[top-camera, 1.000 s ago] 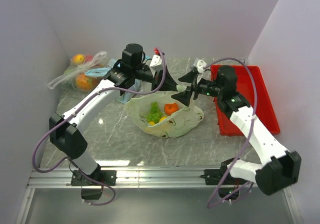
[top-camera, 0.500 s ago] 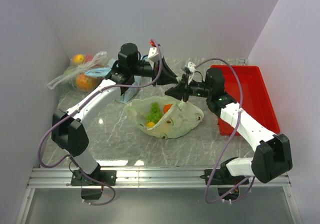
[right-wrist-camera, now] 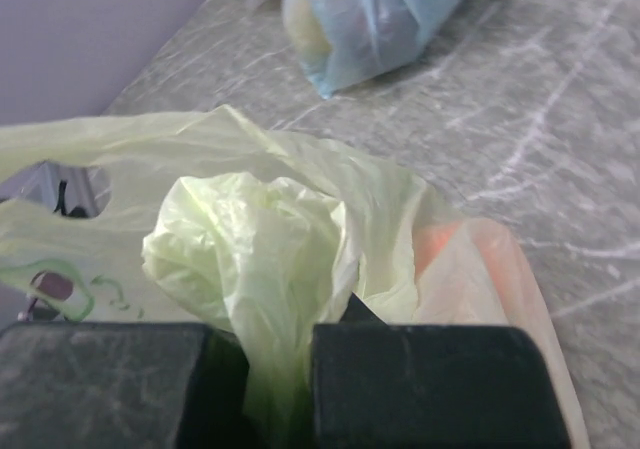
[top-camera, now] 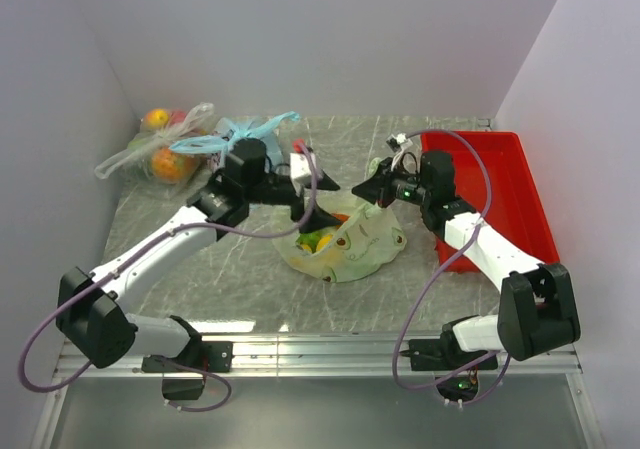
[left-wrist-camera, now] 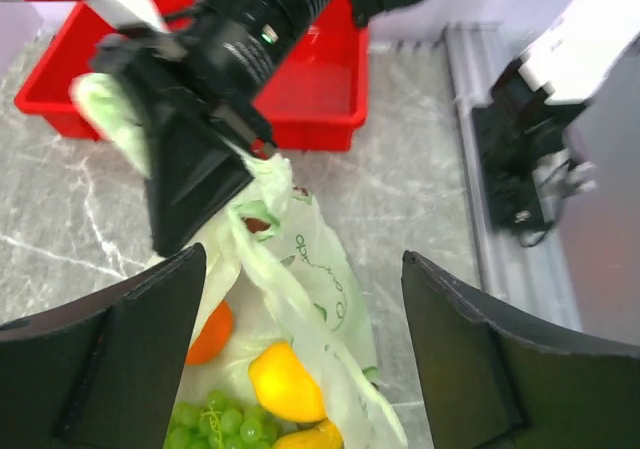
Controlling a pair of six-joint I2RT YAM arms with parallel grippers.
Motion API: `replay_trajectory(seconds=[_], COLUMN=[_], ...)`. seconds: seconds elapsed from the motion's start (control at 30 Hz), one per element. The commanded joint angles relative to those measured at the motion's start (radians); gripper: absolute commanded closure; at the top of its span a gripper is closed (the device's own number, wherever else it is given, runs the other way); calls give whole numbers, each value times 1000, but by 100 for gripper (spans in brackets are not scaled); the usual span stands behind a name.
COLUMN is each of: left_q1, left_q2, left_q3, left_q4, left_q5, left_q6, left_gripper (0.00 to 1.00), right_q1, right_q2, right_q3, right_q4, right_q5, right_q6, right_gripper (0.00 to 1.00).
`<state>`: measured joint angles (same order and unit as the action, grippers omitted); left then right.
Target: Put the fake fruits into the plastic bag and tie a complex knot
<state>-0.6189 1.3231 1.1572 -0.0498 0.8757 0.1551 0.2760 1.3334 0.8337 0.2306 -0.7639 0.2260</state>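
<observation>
Beside the red tray, right hand pinches the plastic bag; left hand gapes wide.

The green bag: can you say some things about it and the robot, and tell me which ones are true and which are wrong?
1. The right tool is shut on a bunched bit of the green bag. True.
2. The left tool is squeezing the bag too. False: its jaws stand open and hold nothing.
3. The green grapes lie in the red tray. False: they are inside the green bag, not in the tray.
4. A yellow fruit lies in the green bag next to the grapes. True.
</observation>
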Motion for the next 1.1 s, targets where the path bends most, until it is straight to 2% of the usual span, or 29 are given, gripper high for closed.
replay_trajectory(seconds=[0.0, 0.03, 0.13, 0.23, 0.43, 0.5, 0.63, 0.9, 1.0, 1.07], left_q1=[-103, -155, -194, -194, -194, -193, -191, -188, -182, -180], left_q2=[25, 37, 106, 175, 240, 264, 289, 419, 475, 494], left_q3=[-48, -50, -62, -73, -174, -186, -238, -200, -153, -152], left_q4=[16, 30, 142, 240, 537, 589, 798, 932, 898, 904], left_q5=[-253, -298, -440, -489, -605, -600, -512, -417, -438, -435], left_q6=[118, 150, 104, 42, -75, -120, -286, -472, -525, -510], left_gripper=[15, 15, 16, 16, 13, 13, 12, 12, 23, 45], right_q1=[-8, -9, -12, -21, -31, -29, -29, -29, -29, -29], right_q2=[0, 3, 7, 1, -3, -10, -7, -5, 1, 3], right_q3=[-27, -28, -16, -2, 47, 51, 50, 59, 65, 79], right_q4=[-11, -13, -24, -22, -79, -96, -86, -86, -83, -111], right_q5=[125, 136, 147, 129, 136, 150, 155, 178, 163, 166], right_q6=[74, 94, 159, 206, 242, 253, 282, 282, 296, 283], right_gripper=[100, 100, 100, 100, 100, 100, 100, 100, 100, 100])
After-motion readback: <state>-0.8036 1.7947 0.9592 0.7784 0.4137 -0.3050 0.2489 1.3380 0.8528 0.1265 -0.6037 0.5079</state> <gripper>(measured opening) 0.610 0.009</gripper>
